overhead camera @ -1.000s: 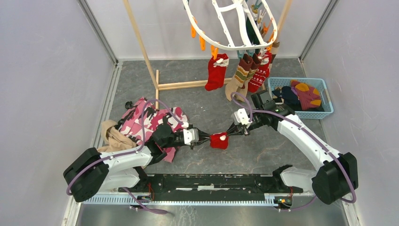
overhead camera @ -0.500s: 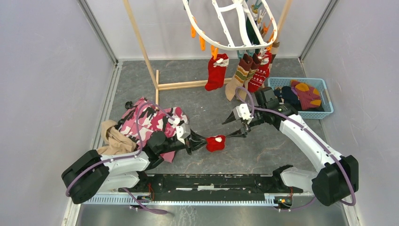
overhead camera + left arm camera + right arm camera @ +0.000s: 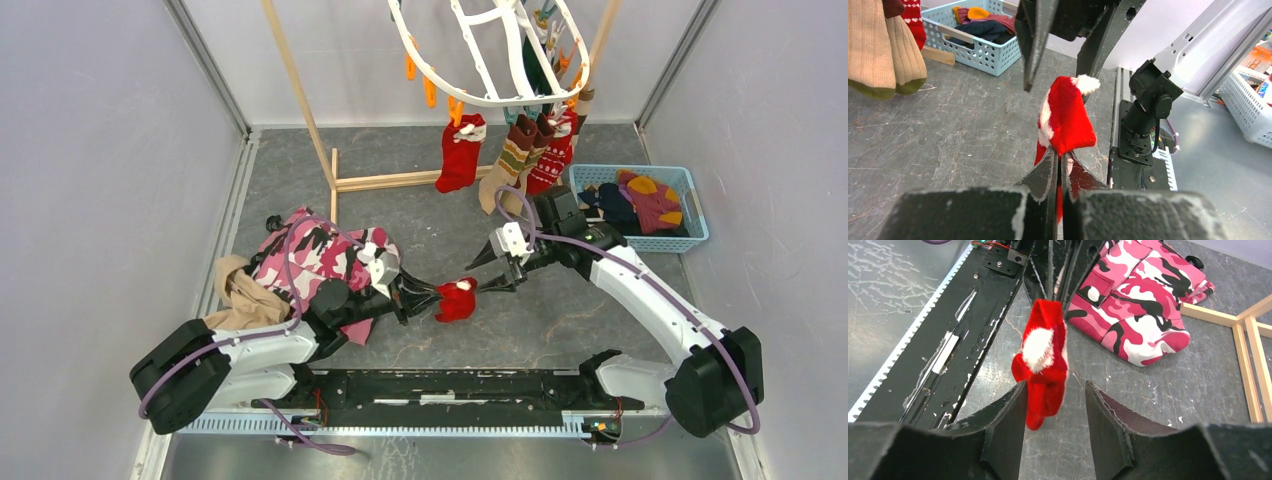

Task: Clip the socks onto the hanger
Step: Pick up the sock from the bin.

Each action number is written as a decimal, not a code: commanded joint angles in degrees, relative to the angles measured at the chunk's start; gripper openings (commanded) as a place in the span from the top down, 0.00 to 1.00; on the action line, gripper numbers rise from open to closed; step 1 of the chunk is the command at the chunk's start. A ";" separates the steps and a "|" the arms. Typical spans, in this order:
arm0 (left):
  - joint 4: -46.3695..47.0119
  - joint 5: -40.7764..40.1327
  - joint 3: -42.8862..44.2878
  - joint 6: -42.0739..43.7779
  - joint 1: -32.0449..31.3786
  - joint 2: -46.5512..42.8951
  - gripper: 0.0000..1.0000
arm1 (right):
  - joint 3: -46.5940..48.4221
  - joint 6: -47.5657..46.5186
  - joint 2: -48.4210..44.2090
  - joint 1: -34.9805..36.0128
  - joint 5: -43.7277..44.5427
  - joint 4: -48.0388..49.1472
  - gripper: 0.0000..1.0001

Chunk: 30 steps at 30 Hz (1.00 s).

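My left gripper (image 3: 430,295) (image 3: 1059,152) is shut on a small red sock (image 3: 456,299) (image 3: 1066,120) (image 3: 1043,360) with white fluffy trim, held well above the grey floor at the centre. Facing it from the right, my right gripper (image 3: 487,272) (image 3: 1055,387) stands open, its jaws on either side of the sock's free end without pinching it. The white oval hanger (image 3: 470,98) hangs at the top. Four socks hang from its clips: a plain red one (image 3: 460,152), two tan-striped ones (image 3: 510,160) and a red patterned one (image 3: 553,155). More socks (image 3: 640,200) lie in the basket.
A blue plastic basket (image 3: 690,240) sits at the right, near my right arm. The pink camouflage cloth (image 3: 315,255) and a tan cloth (image 3: 240,292) lie at the left beside my left arm. The wooden pole rack (image 3: 300,95) with its base bar (image 3: 390,181) stands behind.
My right gripper has let go of the red sock and opened, staying close to it. My left gripper keeps hold of the sock and has drawn it slightly left.
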 commanded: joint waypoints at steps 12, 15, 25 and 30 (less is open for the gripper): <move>0.84 -2.42 2.64 -4.60 -0.10 0.96 0.98 | 0.40 -0.70 -1.74 1.08 -1.28 0.87 1.00; -2.16 -2.88 2.47 -3.38 -0.10 -0.58 0.98 | 0.77 -0.62 -1.57 1.14 -1.47 0.38 1.00; -14.73 -3.19 3.52 2.42 -0.10 -9.29 0.62 | 2.19 2.51 -1.25 0.63 -1.73 0.69 1.00; -23.63 -8.65 4.99 3.69 -0.01 -16.26 0.23 | 2.80 1.86 -1.97 -1.03 -1.49 -0.34 1.00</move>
